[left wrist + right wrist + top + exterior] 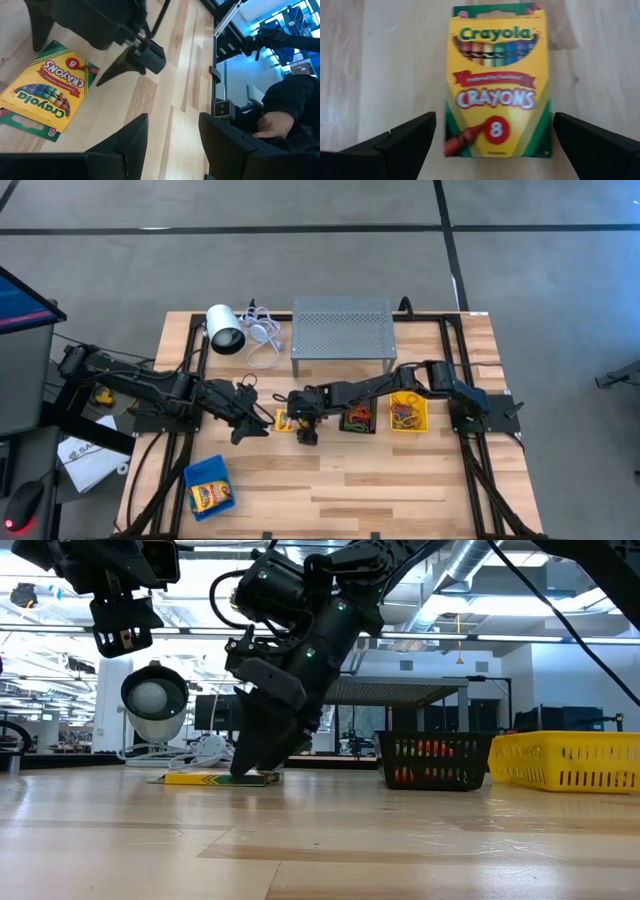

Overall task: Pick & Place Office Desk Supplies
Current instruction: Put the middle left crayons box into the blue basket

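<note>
A pale butcher-block table (330, 480) stands on a grey floor. Flat on it, near the middle, lies a yellow crayon box (496, 80), printed face up. The right gripper (492, 145) hangs just above the box, its two fingers spread wide, one on each side of the box's long edges, touching nothing. To do this pick well, I judge it should keep the box centred between the fingers, come straight down until the tips nearly meet the wood, then close evenly on the thin sides so the flat box does not slide or tip.

The left gripper (172, 145) hovers just beside, fingers partly apart and empty. To the right of the box sit a black bin (358, 420) of coloured bands and a yellow bin (408, 412); a blue bin (210, 487) with another crayon box waits near the front left.
</note>
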Motion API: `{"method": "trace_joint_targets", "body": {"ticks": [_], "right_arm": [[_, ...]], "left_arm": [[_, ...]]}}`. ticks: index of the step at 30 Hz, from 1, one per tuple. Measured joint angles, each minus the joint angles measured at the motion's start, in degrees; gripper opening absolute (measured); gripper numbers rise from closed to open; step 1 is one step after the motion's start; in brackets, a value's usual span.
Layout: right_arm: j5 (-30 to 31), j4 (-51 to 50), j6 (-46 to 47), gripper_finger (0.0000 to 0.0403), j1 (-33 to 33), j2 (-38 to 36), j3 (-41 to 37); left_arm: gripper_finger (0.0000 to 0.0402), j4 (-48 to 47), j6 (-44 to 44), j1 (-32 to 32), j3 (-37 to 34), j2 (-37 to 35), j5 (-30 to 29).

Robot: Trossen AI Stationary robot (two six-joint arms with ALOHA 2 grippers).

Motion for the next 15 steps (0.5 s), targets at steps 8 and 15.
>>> {"method": "trace_joint_targets", "body": {"ticks": [8, 15], "right_arm": [[1.74, 0.18, -0.08, 0.0389, 2.02, 2.33, 0.39], [2.95, 0.44, 1.48, 0.0327, 2.44, 3.89, 0.39]], "left_arm": [[0.0172, -0.01, -0.12, 0.0, 0.0, 0.02, 0.01], [0.0172, -0.06, -0.13, 0.0, 0.0, 0.02, 0.02]]}}
